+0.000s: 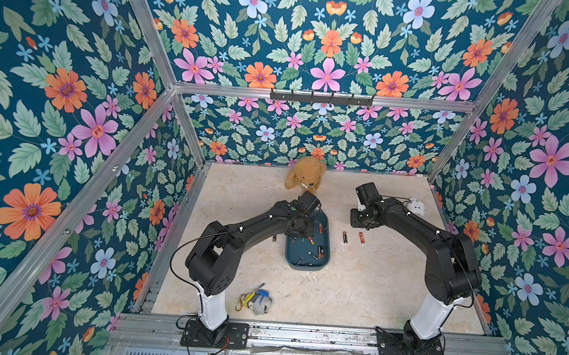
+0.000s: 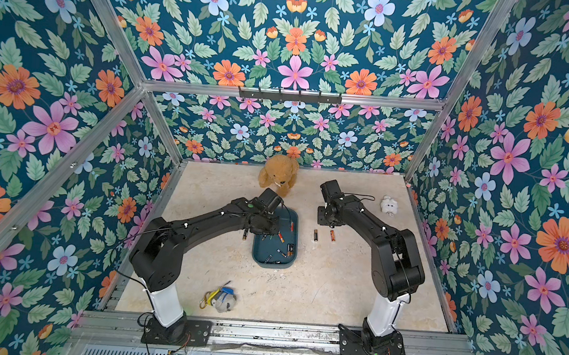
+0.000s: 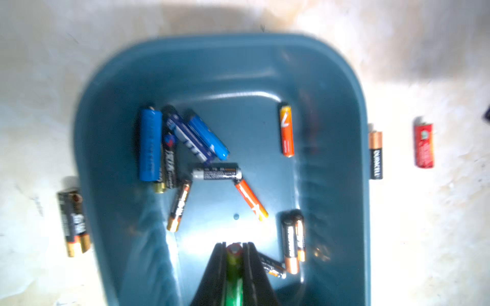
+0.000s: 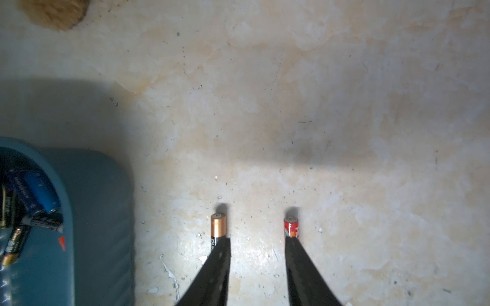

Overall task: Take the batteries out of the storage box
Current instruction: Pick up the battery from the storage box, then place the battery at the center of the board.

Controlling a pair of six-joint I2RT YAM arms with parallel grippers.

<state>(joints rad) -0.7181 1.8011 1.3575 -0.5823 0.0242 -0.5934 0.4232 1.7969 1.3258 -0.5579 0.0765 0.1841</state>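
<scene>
The dark teal storage box (image 1: 307,268) (image 2: 271,266) lies mid-table with several batteries in it. In the left wrist view these include a blue cell (image 3: 150,144), an orange one (image 3: 286,131) and a black-and-copper pair (image 3: 293,239). My left gripper (image 3: 234,245) hangs over the box (image 3: 238,119), shut on a green battery with a red end (image 3: 234,254). My right gripper (image 4: 256,239) is open over the table, right of the box (image 4: 92,212). Its fingers straddle bare table between a black-and-copper battery (image 4: 218,227) (image 1: 344,236) and a red battery (image 4: 291,227) (image 1: 361,237).
Two black batteries (image 3: 73,222) (image 1: 274,238) lie just left of the box. A brown teddy bear (image 1: 305,178) sits at the back, a small white plush (image 1: 416,206) at the right, and a keychain bundle with a yellow carabiner (image 1: 255,301) near the front.
</scene>
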